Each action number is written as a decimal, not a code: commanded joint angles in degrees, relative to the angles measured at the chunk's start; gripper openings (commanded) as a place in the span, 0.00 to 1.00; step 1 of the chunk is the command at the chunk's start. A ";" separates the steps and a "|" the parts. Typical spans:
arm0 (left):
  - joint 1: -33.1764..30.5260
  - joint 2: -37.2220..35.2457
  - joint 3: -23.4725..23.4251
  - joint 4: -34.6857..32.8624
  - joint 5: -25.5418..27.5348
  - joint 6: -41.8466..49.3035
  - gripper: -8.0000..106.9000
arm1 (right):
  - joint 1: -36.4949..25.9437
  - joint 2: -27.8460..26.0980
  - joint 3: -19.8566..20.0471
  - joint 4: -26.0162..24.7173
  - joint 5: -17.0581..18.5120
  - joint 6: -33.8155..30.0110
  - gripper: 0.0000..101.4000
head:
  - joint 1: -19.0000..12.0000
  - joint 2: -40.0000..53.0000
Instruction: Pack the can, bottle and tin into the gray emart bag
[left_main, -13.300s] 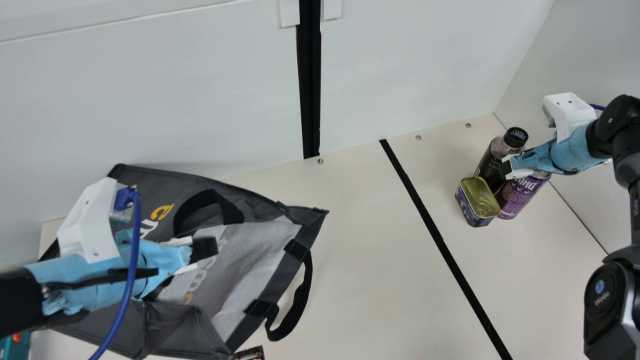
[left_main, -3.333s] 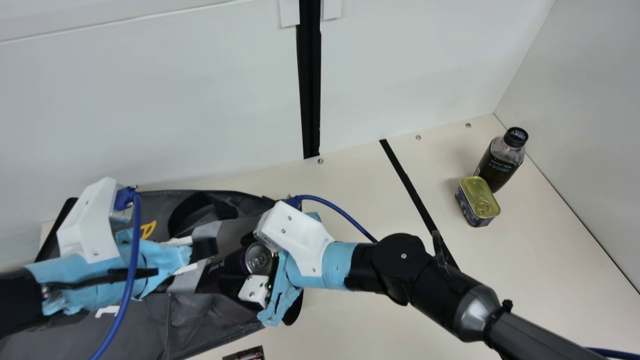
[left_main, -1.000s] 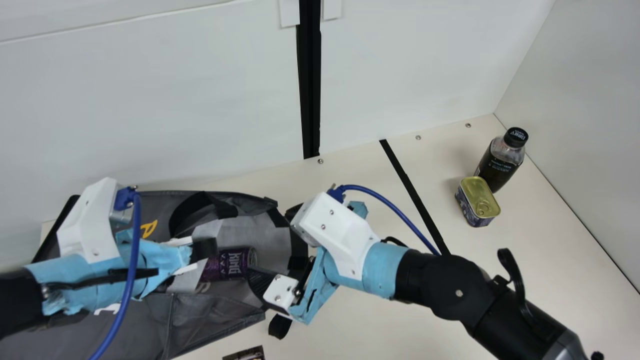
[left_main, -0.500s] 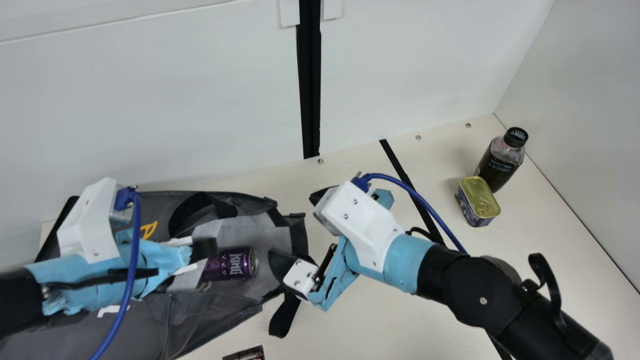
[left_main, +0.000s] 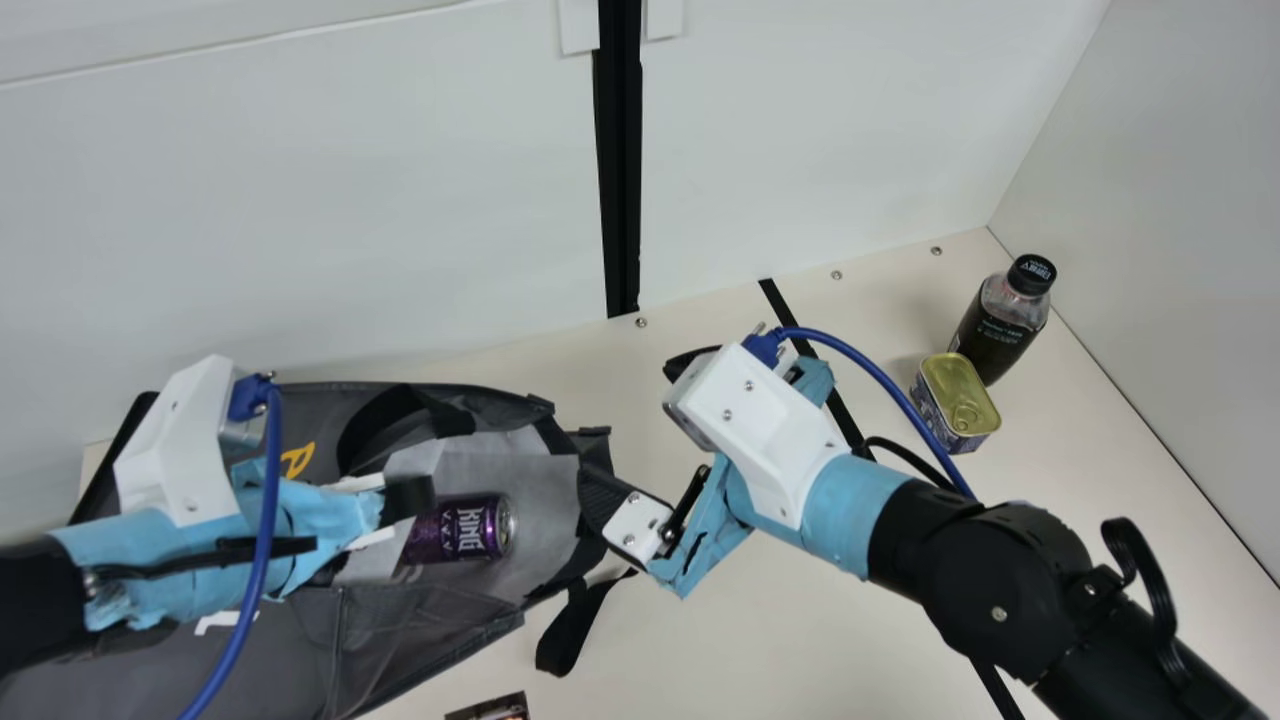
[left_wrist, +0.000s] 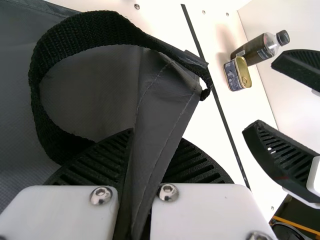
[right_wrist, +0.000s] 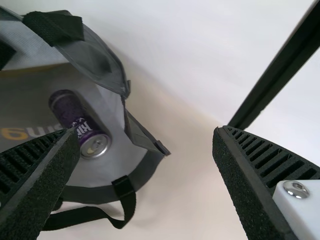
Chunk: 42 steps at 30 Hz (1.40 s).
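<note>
In the gray fabric bag (left_main: 425, 625), pinched by the left gripper (left_main: 410, 497), lies a purple metal can (left_main: 462, 528); the right gripper (left_main: 627, 424) gapes wide.

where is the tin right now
In the main view, the tin stands on the table at the right, beyond the black tape line, right beside the dark bottle.

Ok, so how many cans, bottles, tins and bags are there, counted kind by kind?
Purple can: 1, inside the bag
Dark bottle: 1
Tin: 1, beside the bottle
Bag: 1, gray
Total: 4
</note>
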<state>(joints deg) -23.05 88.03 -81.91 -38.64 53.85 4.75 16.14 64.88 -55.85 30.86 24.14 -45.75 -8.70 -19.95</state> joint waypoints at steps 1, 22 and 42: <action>0.00 0.00 0.00 0.00 0.00 0.00 0.16 | -0.45 -0.16 -0.15 -1.55 0.26 0.30 0.90 | -1.30 -0.05; 0.00 0.00 0.00 0.00 0.00 0.00 0.16 | -15.92 -2.41 -2.81 -1.56 6.48 -4.92 0.90 | -1.30 -0.05; 0.00 0.00 0.00 0.00 0.00 0.00 0.16 | -23.60 -6.34 -3.27 -21.54 9.03 14.50 0.90 | -1.30 -0.05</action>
<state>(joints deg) -23.05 88.03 -81.91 -38.64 53.85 4.75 -7.43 58.66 -58.99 12.54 32.95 -34.76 -8.70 -19.95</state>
